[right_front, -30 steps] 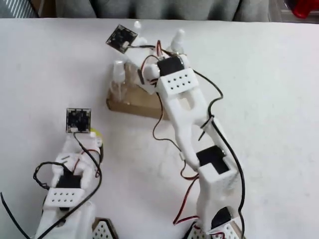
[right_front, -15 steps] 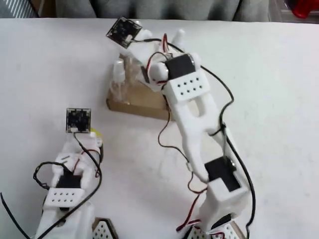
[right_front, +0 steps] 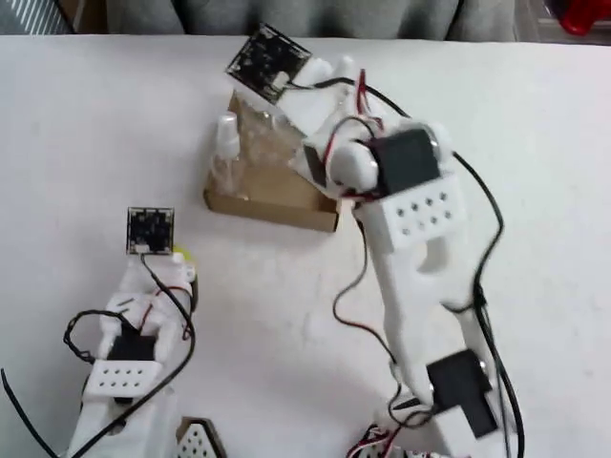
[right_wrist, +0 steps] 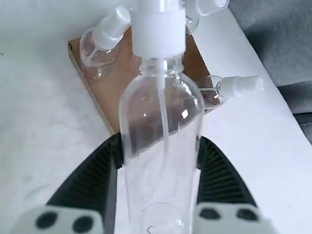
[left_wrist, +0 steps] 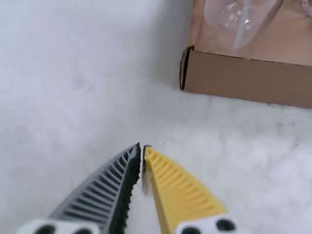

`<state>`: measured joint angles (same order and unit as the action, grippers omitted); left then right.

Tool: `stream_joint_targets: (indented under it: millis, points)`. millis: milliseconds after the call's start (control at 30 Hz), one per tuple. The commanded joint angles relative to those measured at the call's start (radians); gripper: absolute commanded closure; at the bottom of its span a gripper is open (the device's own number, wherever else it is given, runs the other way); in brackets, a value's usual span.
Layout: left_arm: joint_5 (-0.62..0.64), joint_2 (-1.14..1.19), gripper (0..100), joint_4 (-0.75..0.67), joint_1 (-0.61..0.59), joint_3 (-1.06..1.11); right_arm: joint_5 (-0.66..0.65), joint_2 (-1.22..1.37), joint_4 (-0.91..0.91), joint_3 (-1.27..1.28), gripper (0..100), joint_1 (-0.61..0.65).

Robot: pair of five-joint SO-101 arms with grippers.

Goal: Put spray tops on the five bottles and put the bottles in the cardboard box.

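My right gripper is shut on a clear bottle that carries a white spray top. It hangs over the cardboard box. In the box lie other clear bottles with spray tops, one at a corner and another along the opposite side. From above, the right arm reaches over the box, where a capped bottle stands at its left end. My left gripper is shut on nothing, low over the table a little short of the box's near corner.
White table all round. The left arm sits at the front left, the right arm's base at the front right. A grey edge and a red object lie beyond the table's far side.
The right arm has swung rightwards and risen, carrying the bottle across the box, so more of the box now shows. The left arm has kept still.
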<state>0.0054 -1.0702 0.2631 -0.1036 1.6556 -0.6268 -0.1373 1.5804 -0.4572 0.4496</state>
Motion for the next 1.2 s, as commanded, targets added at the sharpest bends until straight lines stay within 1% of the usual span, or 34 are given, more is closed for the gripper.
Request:
stream_joint_targets:
  millis: [0,100,200,367,500,633,800,967,1033,1167]
  points:
    - [-0.009,-0.004,98,-0.028,-0.012,-0.011,0.008,-0.102,0.077,-0.034,91.9,-0.013]
    - [-0.009,-0.004,98,-0.028,-0.012,-0.011,0.009,-0.160,0.137,-0.032,92.0,-0.015]
    - [-0.009,-0.004,98,-0.028,-0.012,-0.011,0.049,-0.242,0.139,0.029,92.0,-0.038]
    - [-0.009,-0.004,98,-0.025,-0.012,-0.011,0.054,-0.397,0.137,0.216,91.8,-0.053]
    - [-0.008,-0.004,98,-0.025,-0.012,-0.009,0.054,-0.549,0.102,0.390,91.8,-0.102]
    - [-0.005,-0.008,98,-0.029,-0.012,0.005,0.054,-0.725,0.031,0.603,91.8,-0.194]
    - [-0.003,-0.008,98,-0.031,-0.012,0.005,0.054,-0.957,-0.101,0.913,91.8,-0.306]
    - [0.002,-0.008,98,-0.028,-0.012,-0.003,0.064,-1.187,-0.216,1.185,91.8,-0.321]
    - [0.002,-0.002,98,-0.003,-0.012,-0.026,0.107,-1.256,-0.257,1.252,91.7,-0.320]
    - [0.002,-0.002,98,0.147,-0.010,-0.100,0.249,-1.380,-0.369,1.355,91.7,-0.298]
